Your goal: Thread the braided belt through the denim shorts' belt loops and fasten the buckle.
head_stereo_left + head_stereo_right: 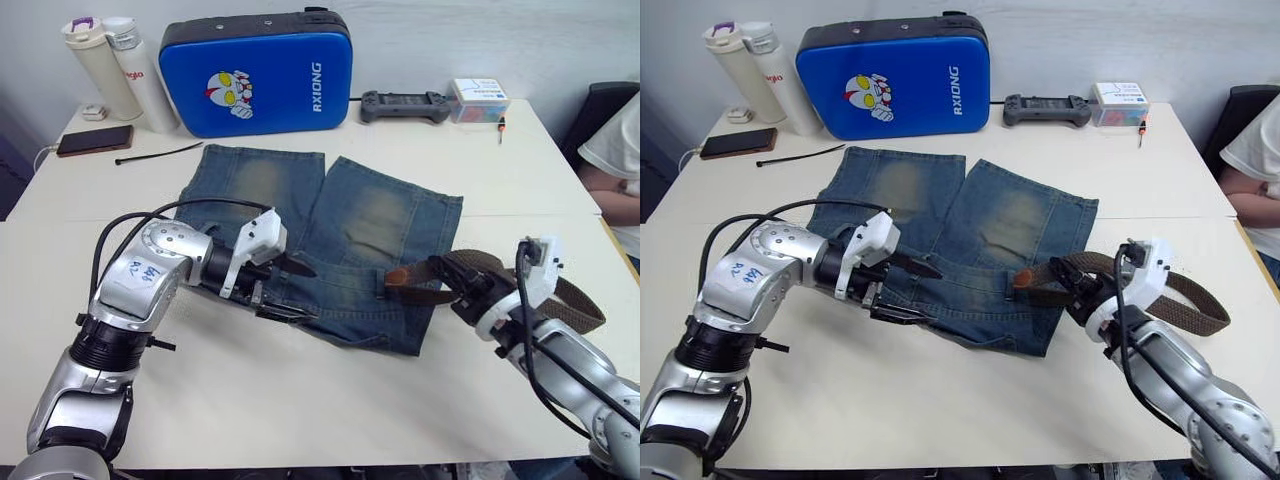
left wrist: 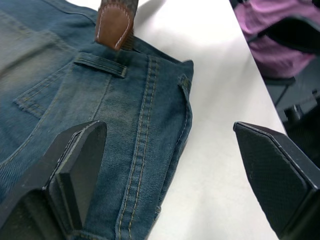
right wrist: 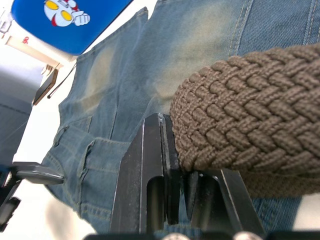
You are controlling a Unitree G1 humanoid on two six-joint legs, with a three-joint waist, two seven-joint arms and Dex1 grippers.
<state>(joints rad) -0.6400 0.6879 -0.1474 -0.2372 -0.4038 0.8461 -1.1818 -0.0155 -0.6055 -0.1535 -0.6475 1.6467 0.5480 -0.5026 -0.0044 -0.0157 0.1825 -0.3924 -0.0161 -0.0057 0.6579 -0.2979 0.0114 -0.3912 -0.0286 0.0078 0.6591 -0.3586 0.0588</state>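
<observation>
Nearest, the right gripper reaches in low from the right, clamped on the belt, whose braided strap loops back over the table. Its tan tip lies on the shorts just short of a loop. Left gripper hovers wide open at the waistband.

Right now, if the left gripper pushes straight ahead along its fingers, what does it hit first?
Probably the denim shorts: the open left gripper straddles their waistband edge. Beyond that, a belt loop, then the tan tip of the braided belt. The gripper's height above the fabric is unclear.
</observation>
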